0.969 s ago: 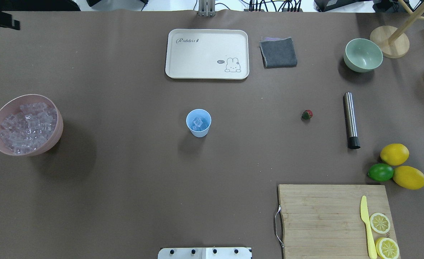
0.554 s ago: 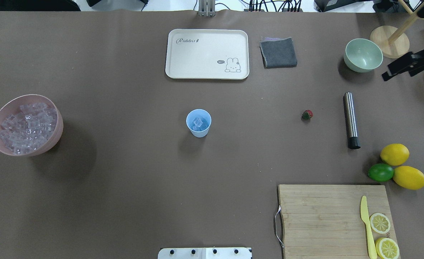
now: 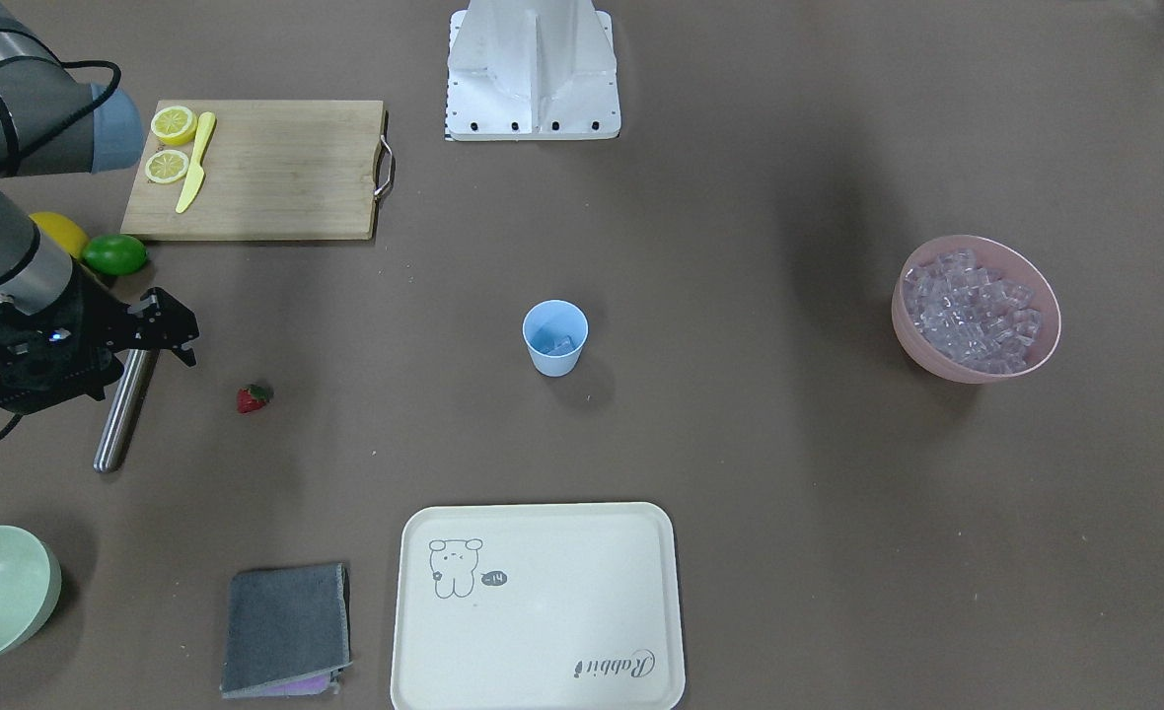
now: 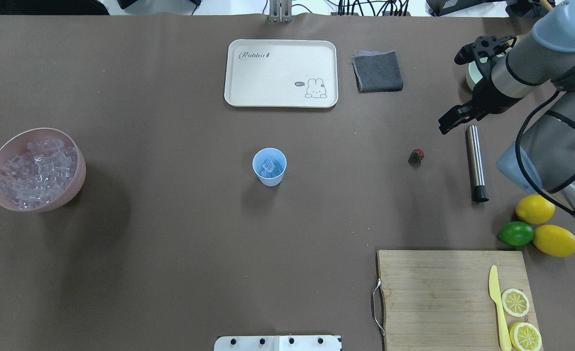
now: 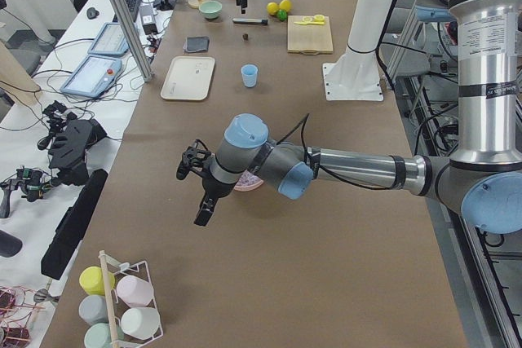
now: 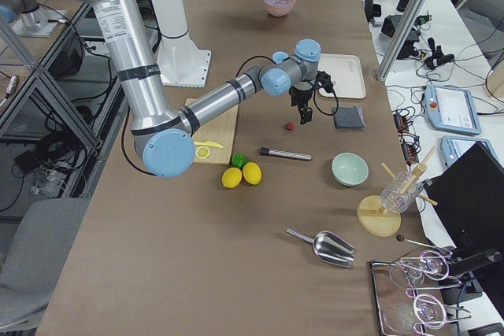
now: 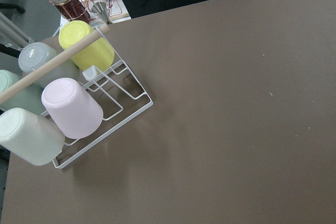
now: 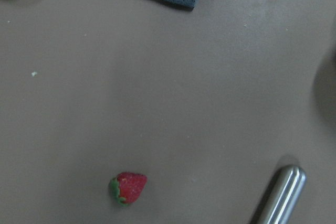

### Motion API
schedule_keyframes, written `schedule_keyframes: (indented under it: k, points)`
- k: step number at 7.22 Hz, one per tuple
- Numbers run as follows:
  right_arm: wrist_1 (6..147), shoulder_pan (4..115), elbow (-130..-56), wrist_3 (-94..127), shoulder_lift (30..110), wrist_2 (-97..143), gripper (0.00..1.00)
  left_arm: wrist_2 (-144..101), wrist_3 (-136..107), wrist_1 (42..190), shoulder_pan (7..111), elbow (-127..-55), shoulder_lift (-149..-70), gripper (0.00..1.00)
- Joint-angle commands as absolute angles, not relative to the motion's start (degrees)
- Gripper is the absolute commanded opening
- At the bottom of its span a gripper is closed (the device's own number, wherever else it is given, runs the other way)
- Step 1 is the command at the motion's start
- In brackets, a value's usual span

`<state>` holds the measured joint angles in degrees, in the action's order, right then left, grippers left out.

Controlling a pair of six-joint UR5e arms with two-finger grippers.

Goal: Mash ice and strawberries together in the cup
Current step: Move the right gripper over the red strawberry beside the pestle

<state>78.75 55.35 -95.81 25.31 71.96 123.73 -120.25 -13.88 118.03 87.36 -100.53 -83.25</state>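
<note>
One brown table (image 4: pixel 170 243), cluttered white bench (image 5: pixel 33 112) beside; right claw (image 3: pixel 176 325) fingers apart, left claw (image 5: pixel 194 193) state unclear.

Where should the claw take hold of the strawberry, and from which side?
Across the red body of the strawberry, coming straight down from above. It lies on its side with the green cap at one end, and nothing touches it.

Even, bright lighting is seen throughout; soft shadows are cast beside the cup (image 4: pixel 269 167); focus is sharp.
</note>
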Motion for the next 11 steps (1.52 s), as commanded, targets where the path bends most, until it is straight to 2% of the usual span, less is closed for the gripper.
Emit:
schedule_keyframes:
  k: [1,10,11]
  points:
    - [62.6,52.8,-85.4,30.2,71.5,122.6,1.0,-120.1,-13.6,118.6,87.6,-99.3,-82.7,0.98]
    - [62.1,47.5,-85.7,33.5,71.1,122.8,1.0,-120.2,-13.6,118.4,87.6,-99.0,-82.7,0.98]
    - [62.1,47.2,-85.7,33.5,71.1,122.7,0.91,-120.2,-13.6,118.4,87.7,-99.1,-82.7,0.98]
